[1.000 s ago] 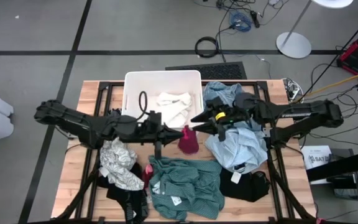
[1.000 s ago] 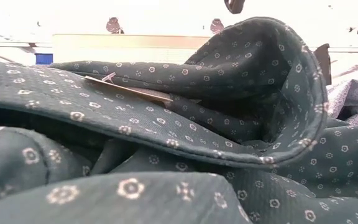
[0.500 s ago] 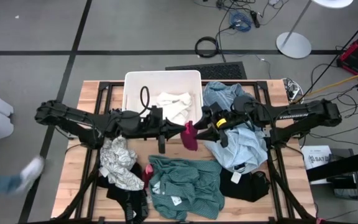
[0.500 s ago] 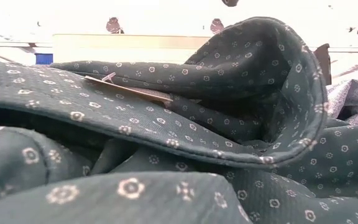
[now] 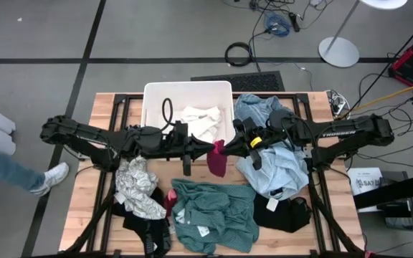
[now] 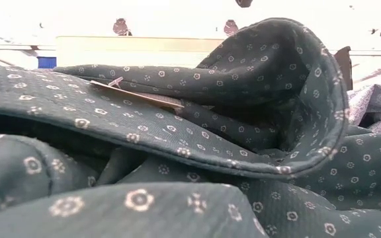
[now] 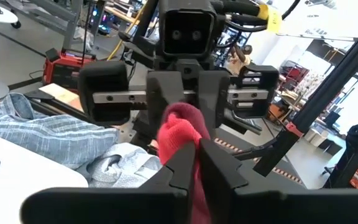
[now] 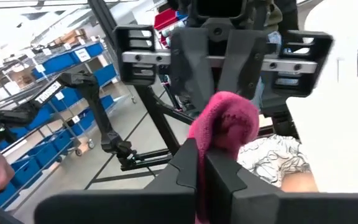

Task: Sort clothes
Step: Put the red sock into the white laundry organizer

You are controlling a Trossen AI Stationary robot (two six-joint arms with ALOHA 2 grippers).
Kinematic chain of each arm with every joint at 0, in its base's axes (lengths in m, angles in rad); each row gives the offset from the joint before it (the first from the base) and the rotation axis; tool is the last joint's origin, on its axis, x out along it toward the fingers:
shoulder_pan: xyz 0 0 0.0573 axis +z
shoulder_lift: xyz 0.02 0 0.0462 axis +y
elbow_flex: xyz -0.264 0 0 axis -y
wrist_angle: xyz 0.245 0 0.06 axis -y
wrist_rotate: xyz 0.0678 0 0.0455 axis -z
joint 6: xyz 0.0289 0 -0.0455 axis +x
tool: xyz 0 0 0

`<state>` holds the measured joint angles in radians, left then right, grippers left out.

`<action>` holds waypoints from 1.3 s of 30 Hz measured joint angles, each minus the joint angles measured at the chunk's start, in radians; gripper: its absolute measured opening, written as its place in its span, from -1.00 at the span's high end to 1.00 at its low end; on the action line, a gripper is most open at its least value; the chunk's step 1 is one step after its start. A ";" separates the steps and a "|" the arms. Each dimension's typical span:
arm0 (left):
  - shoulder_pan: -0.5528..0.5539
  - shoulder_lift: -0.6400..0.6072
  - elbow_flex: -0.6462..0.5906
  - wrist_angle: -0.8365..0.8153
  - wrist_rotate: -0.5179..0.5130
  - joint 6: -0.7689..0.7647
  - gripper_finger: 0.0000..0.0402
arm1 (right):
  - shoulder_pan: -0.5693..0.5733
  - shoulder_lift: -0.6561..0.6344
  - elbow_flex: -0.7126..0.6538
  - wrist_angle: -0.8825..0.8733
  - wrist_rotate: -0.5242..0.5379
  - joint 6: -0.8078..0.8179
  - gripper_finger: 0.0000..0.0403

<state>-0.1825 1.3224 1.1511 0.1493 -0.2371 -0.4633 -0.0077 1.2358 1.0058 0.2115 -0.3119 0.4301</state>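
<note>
Both arms are meeting at the middle of the table, and the small dark red fabric garment (image 5: 217, 159) is hanging right between them. The left gripper (image 5: 211, 147) is coming in from the left, the right gripper (image 5: 225, 147) from the right, tips nearly touching over the top of that red piece.

In the left wrist view, the left gripper (image 7: 197, 152) is pinching the red cloth (image 7: 182, 134) with narrow fingers, and the fabric is bunching up just past the tips. In the right wrist view, the right gripper (image 8: 200, 155) is clamped tight on the same garment (image 8: 225, 127), the pink-red fold bulging above its closed fingers. So two grips are sharing one garment, facing each other head on.

Here is the relation that matters: the garment's long axis is dropping straight down from the pinch point toward the table's near edge, while the two arms are lying along one line across it. The white rectangular plastic bin (image 5: 153, 97) is sitting just behind the pinch, on the left arm's side, with a white cloth (image 5: 201, 122) in it. The light blue shirt pile (image 5: 274, 165) is lying under the right arm, the teal-green patterned garment (image 5: 214, 215) nearer the front edge, and it is filling the low view (image 6: 177, 132).

My reading: this is looking like a handover, and whichever grip is letting go, the other is carrying the red piece along its own side.
</note>
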 joint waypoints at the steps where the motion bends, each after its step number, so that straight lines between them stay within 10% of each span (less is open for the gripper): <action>1: 0.000 0.000 0.000 0.000 0.000 0.000 0.79 | -0.008 0.000 0.000 0.000 0.000 0.003 0.99; 10: -0.003 -0.011 0.000 -0.137 0.081 -0.125 0.36 | -0.137 -0.003 0.000 0.031 0.036 0.046 1.00; 20: -0.052 -0.020 0.000 -0.501 0.147 -0.298 0.32 | -0.325 0.098 0.037 -0.026 0.051 0.047 1.00; 39: -0.209 -0.021 0.000 -0.859 -0.070 -0.578 0.32 | -0.405 0.672 0.893 -0.869 0.108 -0.342 1.00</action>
<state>-0.3914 1.3018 1.1511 -0.7096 -0.3067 -1.0416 -0.4125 1.9076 1.8988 -0.6573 -0.2042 0.0879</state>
